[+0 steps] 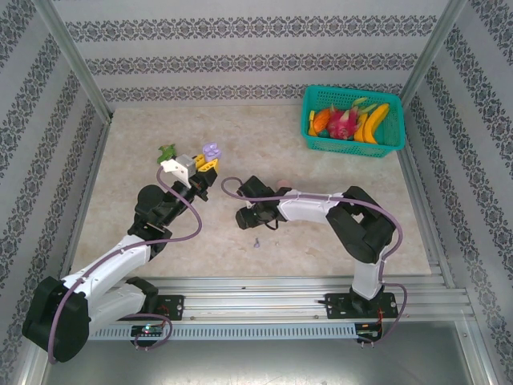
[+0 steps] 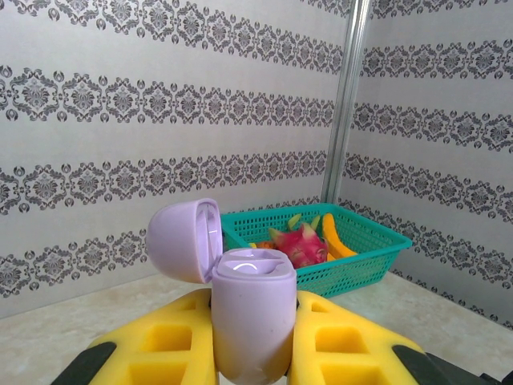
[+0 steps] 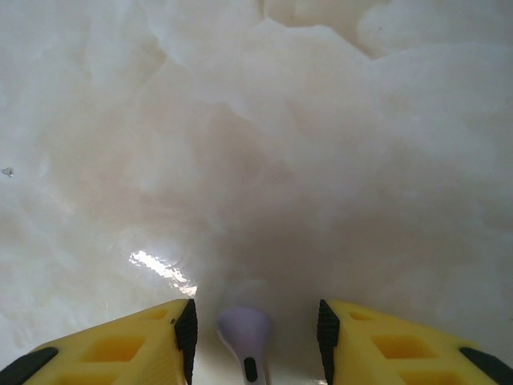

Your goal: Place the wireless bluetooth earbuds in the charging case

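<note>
My left gripper (image 1: 203,166) is raised over the far left of the table, shut on a lilac charging case (image 2: 250,321) held upright between its yellow fingers (image 2: 160,345). The case's lid (image 2: 183,241) is swung open to the left, and the case (image 1: 212,150) sits at the gripper's tip. My right gripper (image 3: 256,321) stands open low over the table, with a purple earbud (image 3: 243,330) lying between its fingers, touching neither. A second tiny purple earbud (image 1: 256,242) lies on the table just near of the right gripper (image 1: 243,216).
A teal basket (image 1: 397,120) of toy fruit stands at the far right corner, and its rim (image 2: 361,250) is behind the case. A green object (image 1: 167,151) sits left of the left gripper. Patterned walls enclose the marble table (image 1: 321,168).
</note>
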You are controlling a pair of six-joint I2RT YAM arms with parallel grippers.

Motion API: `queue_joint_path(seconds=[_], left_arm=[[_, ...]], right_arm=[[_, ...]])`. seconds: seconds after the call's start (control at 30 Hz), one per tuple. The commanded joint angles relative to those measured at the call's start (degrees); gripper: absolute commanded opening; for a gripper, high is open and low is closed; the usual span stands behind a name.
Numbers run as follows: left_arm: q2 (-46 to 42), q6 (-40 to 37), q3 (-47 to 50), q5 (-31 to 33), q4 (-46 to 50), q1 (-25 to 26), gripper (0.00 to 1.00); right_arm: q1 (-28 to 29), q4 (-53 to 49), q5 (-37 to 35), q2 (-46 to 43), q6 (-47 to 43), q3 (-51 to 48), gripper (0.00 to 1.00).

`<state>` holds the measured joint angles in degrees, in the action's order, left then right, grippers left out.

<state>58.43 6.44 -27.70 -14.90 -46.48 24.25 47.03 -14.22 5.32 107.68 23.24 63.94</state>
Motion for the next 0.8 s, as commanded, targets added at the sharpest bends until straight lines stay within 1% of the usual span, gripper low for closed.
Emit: queue_joint_path(seconds=[0.0, 0.27, 0.57, 0.77], left_arm=[[-0.93, 0.85, 0.64, 0.15, 0.12, -0.87, 0.00], [-0.78, 1.01, 0.58, 0.31, 0.25, -1.00, 0.00], [-0.63, 1.30, 0.47, 0.41, 0.25, -1.14, 0.00], [-0.52, 1.47, 0.33, 0.48, 0.41, -1.13, 0.00]], right_arm=[[0.87, -1.89, -1.60, 1.77, -1.84, 2.36, 0.45], [2.05, -4.44, -3.75, 3.04, -2.96, 3.89, 0.40], [3.94, -7.61, -7.40, 3.42, -4.61, 4.44, 0.39], [4.70, -8.54, -9.11, 3.93, -5.10, 4.61, 0.36]])
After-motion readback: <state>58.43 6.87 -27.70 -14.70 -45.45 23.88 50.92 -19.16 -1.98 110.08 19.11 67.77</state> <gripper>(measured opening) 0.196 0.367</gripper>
